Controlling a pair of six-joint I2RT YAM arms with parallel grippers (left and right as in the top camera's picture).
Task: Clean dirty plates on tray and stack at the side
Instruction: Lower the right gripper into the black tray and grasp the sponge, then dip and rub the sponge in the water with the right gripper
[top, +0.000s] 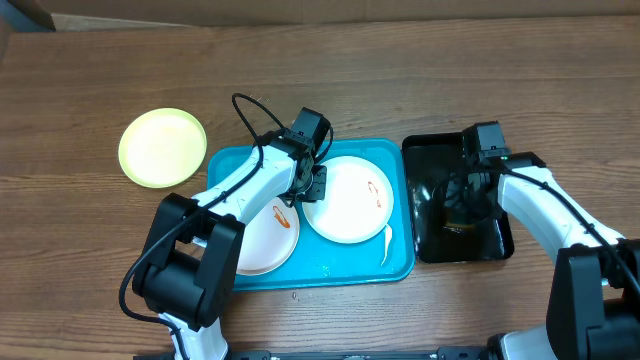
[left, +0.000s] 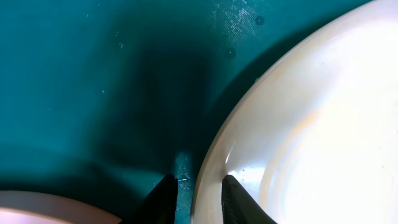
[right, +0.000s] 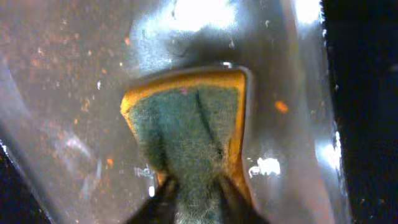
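Observation:
The turquoise tray (top: 400, 265) holds two white plates. The right plate (top: 350, 205) has an orange smear near its right side, and the left plate (top: 262, 245) has one at its upper edge. My left gripper (top: 313, 186) is at the right plate's left rim. In the left wrist view it (left: 199, 180) is open, one finger on the tray floor (left: 74, 81) and the other inside the plate (left: 323, 124), with a thin gap at the rim. A pale yellow-green plate (top: 162, 148) lies on the table left of the tray. My right gripper (right: 193, 186) is shut on a green-and-yellow sponge (right: 186, 124).
A narrower black tray (top: 425, 155) stands right of the turquoise one, with my right gripper (top: 457, 198) and the sponge low over it. Its glossy floor (right: 74, 74) is wet and speckled orange. A black cable (top: 250, 112) loops above the left arm.

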